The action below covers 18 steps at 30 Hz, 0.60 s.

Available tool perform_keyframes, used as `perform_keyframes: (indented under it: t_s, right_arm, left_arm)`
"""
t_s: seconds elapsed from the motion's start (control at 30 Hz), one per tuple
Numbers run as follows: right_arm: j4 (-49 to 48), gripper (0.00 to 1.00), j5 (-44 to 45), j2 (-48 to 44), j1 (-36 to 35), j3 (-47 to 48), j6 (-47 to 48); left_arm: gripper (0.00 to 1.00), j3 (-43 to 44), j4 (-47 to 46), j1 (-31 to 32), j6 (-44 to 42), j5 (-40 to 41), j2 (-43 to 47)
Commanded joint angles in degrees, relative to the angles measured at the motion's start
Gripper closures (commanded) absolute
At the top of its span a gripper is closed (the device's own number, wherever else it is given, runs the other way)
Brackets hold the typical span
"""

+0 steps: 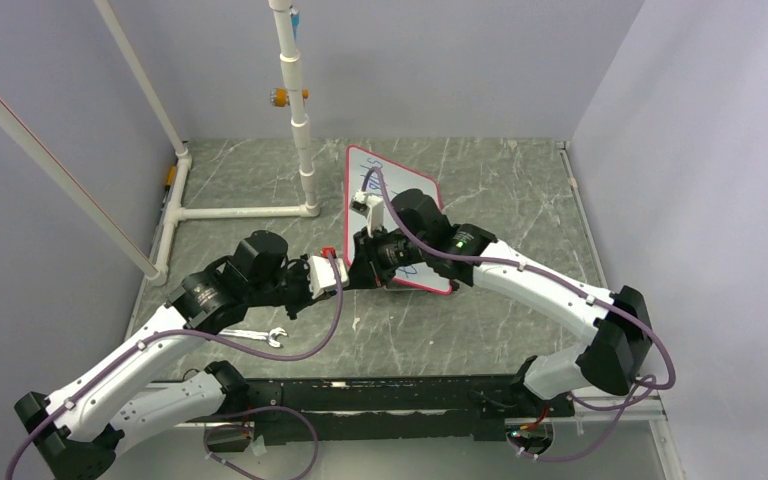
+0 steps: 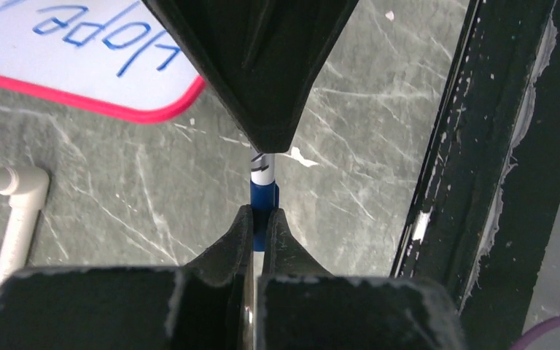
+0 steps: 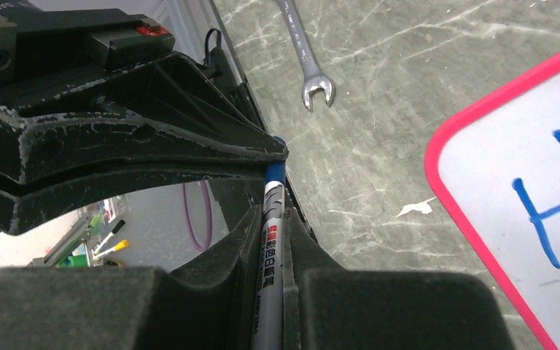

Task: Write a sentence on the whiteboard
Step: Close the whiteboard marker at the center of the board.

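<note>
The whiteboard (image 1: 407, 183), white with a red border, lies flat at mid-table. Blue handwriting (image 2: 106, 33) on it reads "Hope" in the left wrist view; a blue "H" (image 3: 547, 211) shows in the right wrist view, and the arms hide the rest of the sentence. My right gripper (image 3: 271, 219) is shut on the grey barrel of a marker (image 3: 268, 251). My left gripper (image 2: 261, 219) faces it tip to tip and is shut on the marker's blue cap (image 2: 262, 195). Both grippers (image 1: 358, 268) meet just off the board's near left corner.
A metal wrench (image 1: 257, 336) lies on the grey table left of centre, also in the right wrist view (image 3: 306, 58). A white PVC pipe frame (image 1: 305, 130) stands at the back left. A black rail (image 1: 390, 395) runs along the near edge.
</note>
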State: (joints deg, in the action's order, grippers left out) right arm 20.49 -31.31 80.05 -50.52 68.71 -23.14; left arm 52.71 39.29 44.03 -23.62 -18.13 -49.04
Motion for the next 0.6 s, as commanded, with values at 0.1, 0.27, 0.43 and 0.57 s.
perform_keyframes:
  t_s: [0.1, 0.27, 0.43, 0.57]
  right_arm:
    - [-6.63, 1.00, -0.65, 3.90, -6.22, 3.22, -2.56]
    - [-4.54, 1.00, 1.51, 3.19, -6.31, 4.18, -1.04]
    - [-1.39, 1.00, 4.18, 1.30, -6.16, 4.72, 1.77]
    - [1.67, 1.00, 7.12, -1.80, -5.85, 4.53, 4.66]
  left_arm:
    - [1.00, 2.73, -19.21, 1.09, 0.81, -7.44, 1.31]
    - [1.00, 3.13, -18.02, 1.14, 0.55, -7.30, 1.48]
    - [1.00, 3.47, -16.00, 1.12, -0.13, -6.92, 1.34]
    - [0.95, 4.35, -13.69, 1.14, -0.88, -7.45, 1.17]
